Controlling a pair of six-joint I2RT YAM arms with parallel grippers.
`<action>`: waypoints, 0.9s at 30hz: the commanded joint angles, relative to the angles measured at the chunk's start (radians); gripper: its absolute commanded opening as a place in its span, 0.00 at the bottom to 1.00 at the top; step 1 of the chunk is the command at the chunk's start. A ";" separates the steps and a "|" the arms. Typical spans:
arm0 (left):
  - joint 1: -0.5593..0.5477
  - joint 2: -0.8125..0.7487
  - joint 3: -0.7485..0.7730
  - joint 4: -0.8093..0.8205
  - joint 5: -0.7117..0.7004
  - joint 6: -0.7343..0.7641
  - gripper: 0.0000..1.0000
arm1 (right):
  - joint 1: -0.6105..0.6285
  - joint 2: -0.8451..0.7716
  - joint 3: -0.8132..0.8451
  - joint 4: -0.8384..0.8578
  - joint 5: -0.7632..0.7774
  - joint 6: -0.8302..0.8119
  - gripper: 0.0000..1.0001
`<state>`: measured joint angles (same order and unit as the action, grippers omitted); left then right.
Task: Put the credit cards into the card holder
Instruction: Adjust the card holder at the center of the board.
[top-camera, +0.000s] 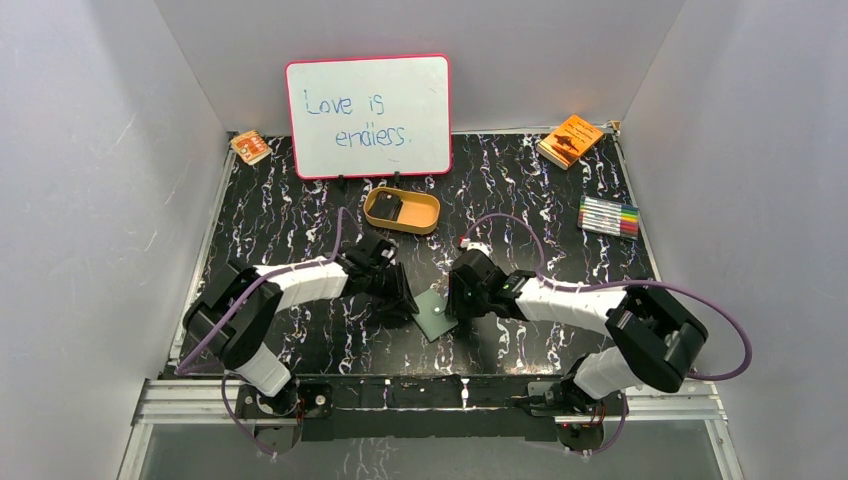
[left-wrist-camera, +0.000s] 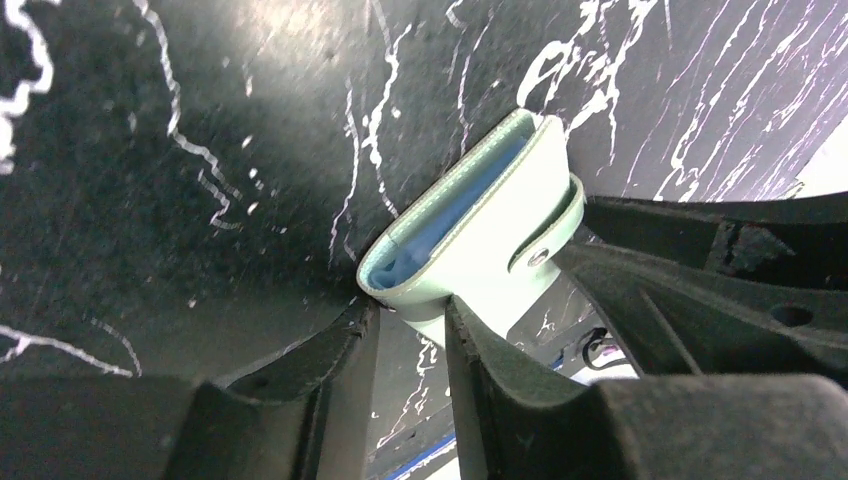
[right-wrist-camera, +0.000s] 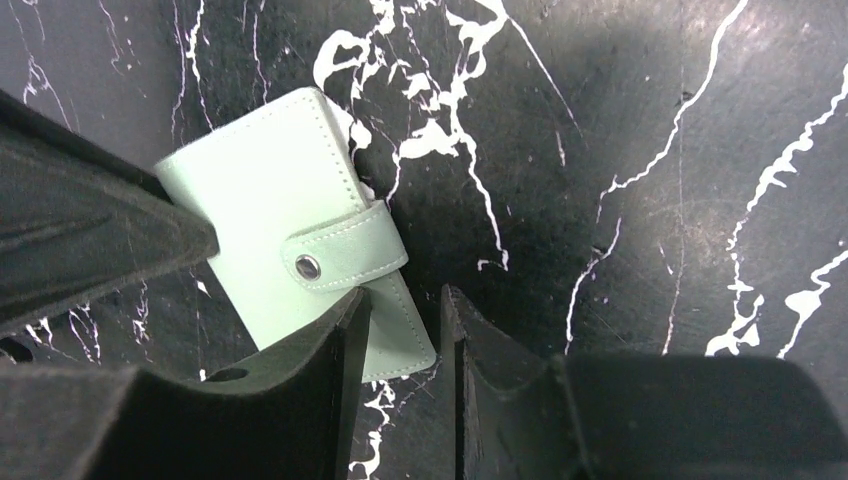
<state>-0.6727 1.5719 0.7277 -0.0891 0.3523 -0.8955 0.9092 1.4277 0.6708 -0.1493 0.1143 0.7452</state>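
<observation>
Overhead view: I find even, fairly bright light from above, with soft shadows under the arms. Wrist views: I note grey glare on the glossy table, the card holder sharp, the right gripper's fingers dark and soft-edged.

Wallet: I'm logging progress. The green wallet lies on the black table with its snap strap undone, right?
No. The green wallet lies on the black table, but its snap strap is fastened across the front. The right wrist view shows it.
</observation>
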 joint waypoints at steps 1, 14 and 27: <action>-0.005 0.058 0.052 -0.053 -0.027 0.065 0.28 | 0.012 -0.034 -0.055 0.030 -0.040 0.046 0.41; -0.007 -0.108 0.110 -0.176 -0.091 0.077 0.52 | 0.062 -0.163 0.038 -0.157 0.160 -0.025 0.52; -0.007 -0.053 0.082 -0.059 -0.020 0.036 0.44 | 0.136 -0.092 0.160 -0.235 0.257 -0.071 0.53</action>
<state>-0.6765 1.4963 0.8253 -0.1593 0.3046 -0.8604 1.0225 1.3247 0.7860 -0.3573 0.3313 0.6815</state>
